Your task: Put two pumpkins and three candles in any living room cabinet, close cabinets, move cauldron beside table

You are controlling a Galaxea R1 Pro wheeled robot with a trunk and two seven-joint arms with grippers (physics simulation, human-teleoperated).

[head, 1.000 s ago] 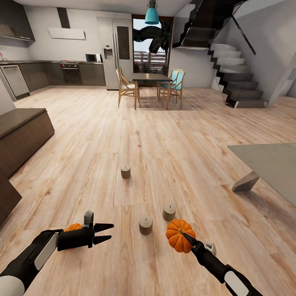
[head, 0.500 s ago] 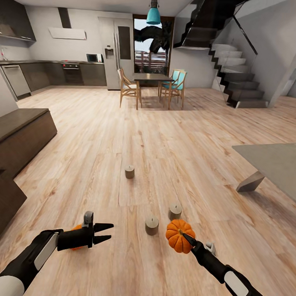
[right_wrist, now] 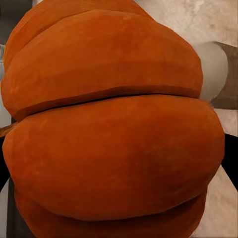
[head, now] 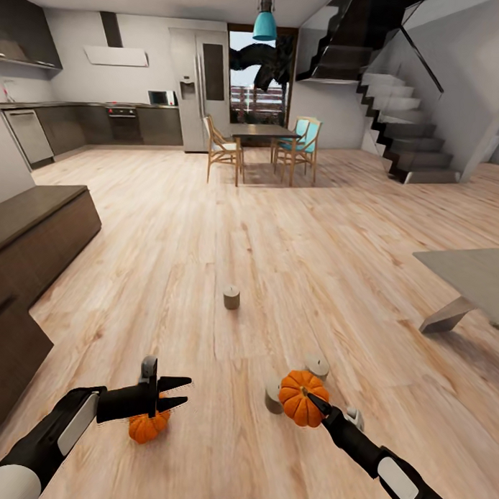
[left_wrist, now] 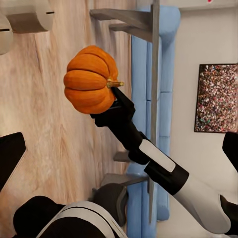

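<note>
Candles (head: pixel 231 297) stood on bare floor ahead; my right gripper (head: pixel 314 403) clamped one pumpkin (head: pixel 302 397), my spread left gripper (head: pixel 174 393) hung above another pumpkin (head: pixel 147 426).

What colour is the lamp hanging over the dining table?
Teal; the hanging lamp shows best in the head view.

We see one pumpkin (head: pixel 302 398) held up in the right gripper (head: pixel 314 404), in front of two candles (head: pixel 274 396) on the floor (head: pixel 278 265). A third candle (head: pixel 231 297) stands farther ahead. A second pumpkin (head: pixel 147 426) lies below the left gripper (head: pixel 181 392). The cabinet (head: pixel 34 242) runs along our left, the table (head: pixel 471 275) at right.
</note>
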